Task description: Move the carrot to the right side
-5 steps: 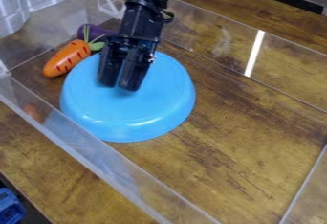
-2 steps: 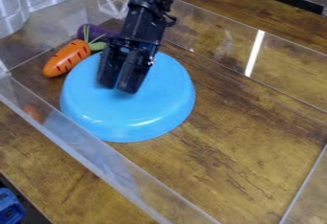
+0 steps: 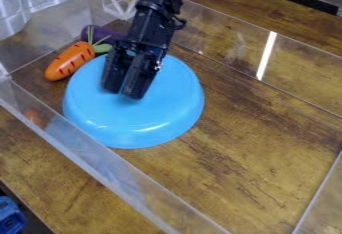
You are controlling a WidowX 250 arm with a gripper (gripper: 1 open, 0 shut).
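**Carrot left of plate, untouched**

Carrot (image 3: 70, 61) lying on the wooden worktop (image 3: 254, 138), just left of the blue plate (image 3: 147, 110), green top toward a purple toy vegetable (image 3: 96, 32). Hand (image 3: 130, 83) poised over the plate's left part, fingers slightly parted, gripping nothing.
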